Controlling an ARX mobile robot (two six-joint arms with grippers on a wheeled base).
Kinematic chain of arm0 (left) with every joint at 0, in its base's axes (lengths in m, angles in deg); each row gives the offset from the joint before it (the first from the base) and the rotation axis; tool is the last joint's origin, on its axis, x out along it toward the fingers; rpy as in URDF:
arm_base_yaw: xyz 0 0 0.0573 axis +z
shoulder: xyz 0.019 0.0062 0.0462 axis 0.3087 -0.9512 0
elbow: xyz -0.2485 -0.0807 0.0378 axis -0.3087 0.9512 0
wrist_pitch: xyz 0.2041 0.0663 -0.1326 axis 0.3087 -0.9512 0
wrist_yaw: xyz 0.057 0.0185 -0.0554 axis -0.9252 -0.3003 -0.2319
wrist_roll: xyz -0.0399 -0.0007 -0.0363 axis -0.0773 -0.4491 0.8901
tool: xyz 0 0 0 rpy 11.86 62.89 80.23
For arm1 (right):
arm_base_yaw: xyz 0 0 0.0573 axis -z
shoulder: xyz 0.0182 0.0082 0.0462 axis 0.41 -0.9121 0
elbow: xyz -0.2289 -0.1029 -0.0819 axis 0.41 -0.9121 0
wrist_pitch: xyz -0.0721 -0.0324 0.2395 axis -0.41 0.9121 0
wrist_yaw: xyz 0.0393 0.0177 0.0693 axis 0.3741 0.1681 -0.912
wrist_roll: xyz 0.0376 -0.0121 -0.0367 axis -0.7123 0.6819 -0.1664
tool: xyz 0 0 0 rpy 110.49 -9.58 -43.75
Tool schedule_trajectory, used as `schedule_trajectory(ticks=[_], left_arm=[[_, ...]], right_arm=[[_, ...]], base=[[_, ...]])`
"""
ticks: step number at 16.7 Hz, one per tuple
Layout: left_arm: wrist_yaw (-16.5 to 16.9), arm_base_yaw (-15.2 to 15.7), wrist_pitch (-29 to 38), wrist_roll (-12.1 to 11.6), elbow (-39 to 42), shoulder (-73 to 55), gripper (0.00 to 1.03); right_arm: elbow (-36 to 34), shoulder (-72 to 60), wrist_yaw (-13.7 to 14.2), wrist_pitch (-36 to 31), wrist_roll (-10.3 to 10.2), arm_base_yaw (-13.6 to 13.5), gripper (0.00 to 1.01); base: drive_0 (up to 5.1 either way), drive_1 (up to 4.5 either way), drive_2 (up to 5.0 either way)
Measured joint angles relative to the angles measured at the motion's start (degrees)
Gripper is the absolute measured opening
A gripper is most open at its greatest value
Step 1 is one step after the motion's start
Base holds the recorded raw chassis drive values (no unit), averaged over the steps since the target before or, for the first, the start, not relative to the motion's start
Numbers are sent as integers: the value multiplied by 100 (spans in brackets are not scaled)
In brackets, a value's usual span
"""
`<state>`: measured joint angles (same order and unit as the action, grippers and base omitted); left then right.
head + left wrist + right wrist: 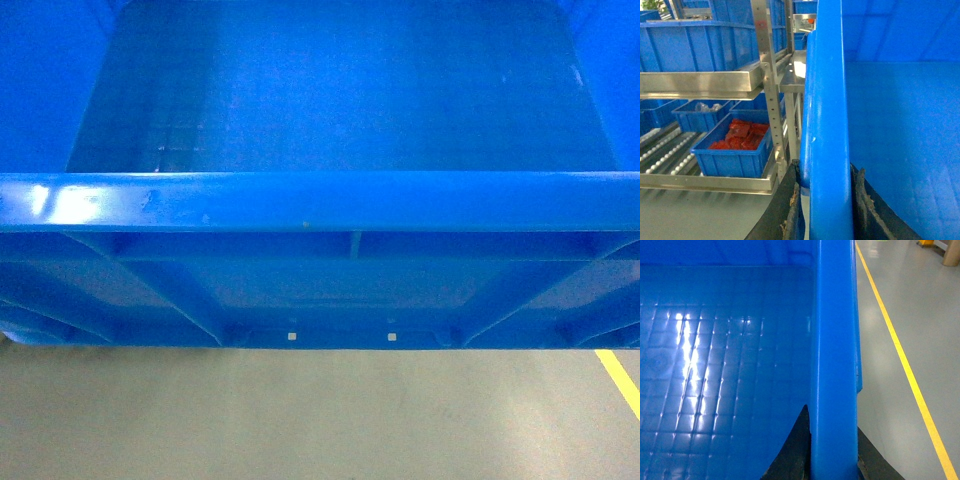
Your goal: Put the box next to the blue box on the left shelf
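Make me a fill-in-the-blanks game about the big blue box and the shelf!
1. Each gripper clamps the rim of the big blue ____.
2. The small crate on the shelf holds ____ packets.
3. The line painted on the floor is ____.
4. Inside, the big box is ____.

Missing words: box; red; yellow; empty

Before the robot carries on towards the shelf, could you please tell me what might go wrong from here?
1. The crate fills the head view, so the robot likely cannot see the rack ahead.
2. In the left wrist view the crate's side sits close to the rack's metal upright and might catch on it.
3. Each gripper, left and right, pinches only the rim, so a knock could tilt or loosen the crate.
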<state>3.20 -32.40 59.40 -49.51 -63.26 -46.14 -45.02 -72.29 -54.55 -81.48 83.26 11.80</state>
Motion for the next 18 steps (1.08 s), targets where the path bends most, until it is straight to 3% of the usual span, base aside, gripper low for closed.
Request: schedule_trajectory(ticks=[7, 11, 18], left_arm=[[0, 0, 7, -2, 0, 0, 18], [2, 0, -46, -2, 0, -24, 18], [4, 0, 0, 0, 0, -22, 18]], right_arm=[[0, 7, 0, 0, 2, 0, 8], [0, -4, 0, 42, 0, 2, 8], [0, 0, 2, 13, 2, 2, 8]], base=[[8, 406, -391], [0, 0, 0], [-498, 242, 242]])
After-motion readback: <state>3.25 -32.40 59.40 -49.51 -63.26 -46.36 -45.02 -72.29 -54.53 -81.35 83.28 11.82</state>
